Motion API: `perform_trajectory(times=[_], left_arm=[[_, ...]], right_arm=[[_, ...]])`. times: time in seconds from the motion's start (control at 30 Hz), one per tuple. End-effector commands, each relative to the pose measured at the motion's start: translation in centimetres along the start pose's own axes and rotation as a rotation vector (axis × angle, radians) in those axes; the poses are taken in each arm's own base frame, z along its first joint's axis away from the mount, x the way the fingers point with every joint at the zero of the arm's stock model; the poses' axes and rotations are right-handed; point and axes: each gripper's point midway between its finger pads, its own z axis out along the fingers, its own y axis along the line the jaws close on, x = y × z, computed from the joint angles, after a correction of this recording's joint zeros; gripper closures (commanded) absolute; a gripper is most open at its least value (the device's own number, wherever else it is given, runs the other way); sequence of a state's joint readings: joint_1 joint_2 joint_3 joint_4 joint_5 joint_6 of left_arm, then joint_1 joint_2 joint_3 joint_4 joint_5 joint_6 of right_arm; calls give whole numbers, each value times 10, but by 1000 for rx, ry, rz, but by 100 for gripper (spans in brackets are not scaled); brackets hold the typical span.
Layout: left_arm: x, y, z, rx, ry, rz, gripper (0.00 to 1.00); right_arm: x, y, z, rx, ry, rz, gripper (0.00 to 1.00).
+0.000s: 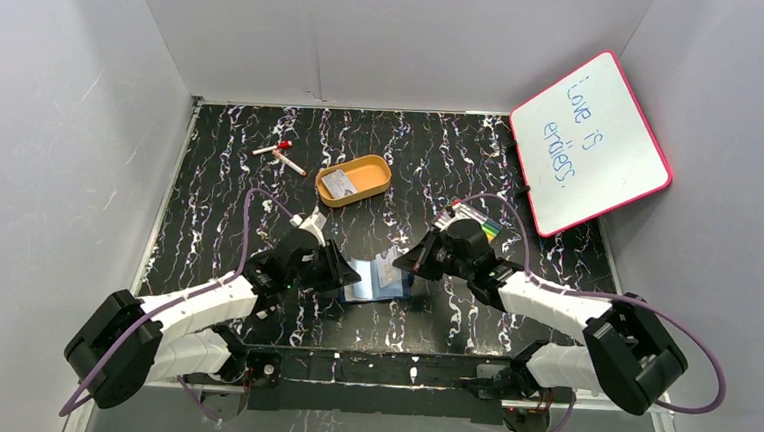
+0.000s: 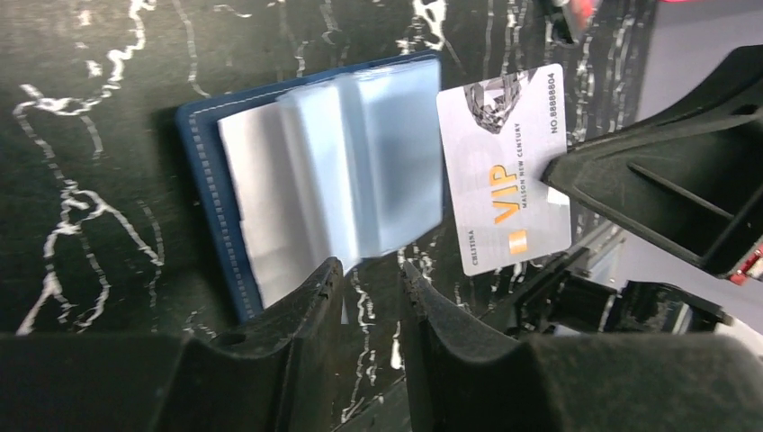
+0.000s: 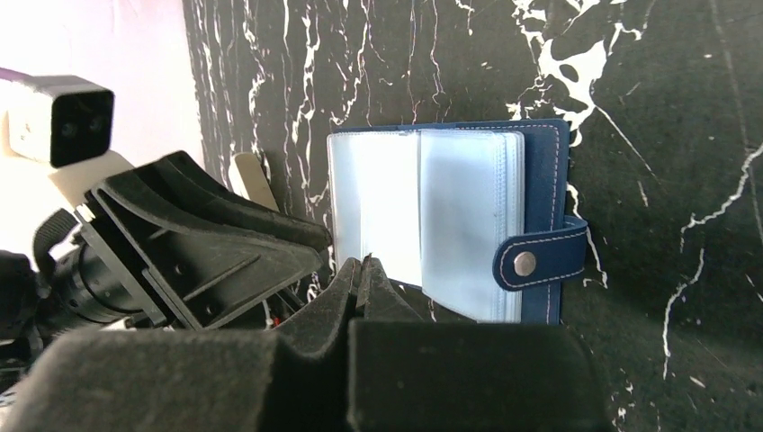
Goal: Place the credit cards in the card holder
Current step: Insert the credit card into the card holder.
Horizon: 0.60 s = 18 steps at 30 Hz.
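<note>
Insertion is the step I judge to be in hand. The card holder (image 2: 297, 180) lies opened flat near the middle of the worktop's (image 1: 432, 149) near edge, its pale blue sleeves facing up. My right tool (image 3: 364, 270) is pressed together on one edge of a silver VIP credit card (image 2: 504, 171). The card hangs just beside the holder's sleeve edge and is not yet in a slot. My left tool (image 2: 369, 286) sits at the holder's side, narrowly spread with nothing visibly between its tips. I cannot tell whether a tip touches a sleeve. Next I need a sleeve mouth lifted, then the card's leading edge lined up with it and slid in level. Another credit card (image 1: 338, 183) waits in the orange tray (image 1: 371, 173) toward the far edge.
</note>
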<state>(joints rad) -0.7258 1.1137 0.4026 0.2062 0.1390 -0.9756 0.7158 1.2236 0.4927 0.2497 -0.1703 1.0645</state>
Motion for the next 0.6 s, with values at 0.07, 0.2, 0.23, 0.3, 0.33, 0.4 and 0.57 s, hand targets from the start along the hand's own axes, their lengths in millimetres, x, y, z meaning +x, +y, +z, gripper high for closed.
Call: perform_trajectory(times=[0.07, 0.2, 0.23, 0.3, 0.33, 0.4, 0.57], left_arm=[[0, 31, -3, -122, -22, 55, 75], [2, 44, -1, -168, -22, 59, 77], [3, 46, -1, -178, -22, 60, 78], [4, 49, -1, -189, -20, 64, 78], [4, 51, -1, -194, -16, 65, 79], [2, 57, 0, -223, -32, 71, 80], [6, 66, 2, -252, -20, 68, 82]], right_arm=[[2, 25, 17, -101, 9, -112, 100], [9, 20, 26, -92, 26, -114, 100], [10, 19, 28, -89, 26, -116, 100], [12, 15, 31, -75, 29, -122, 100], [14, 13, 33, -68, 32, -123, 100], [15, 9, 35, -58, 36, -125, 100], [19, 0, 38, -33, 41, -125, 100]])
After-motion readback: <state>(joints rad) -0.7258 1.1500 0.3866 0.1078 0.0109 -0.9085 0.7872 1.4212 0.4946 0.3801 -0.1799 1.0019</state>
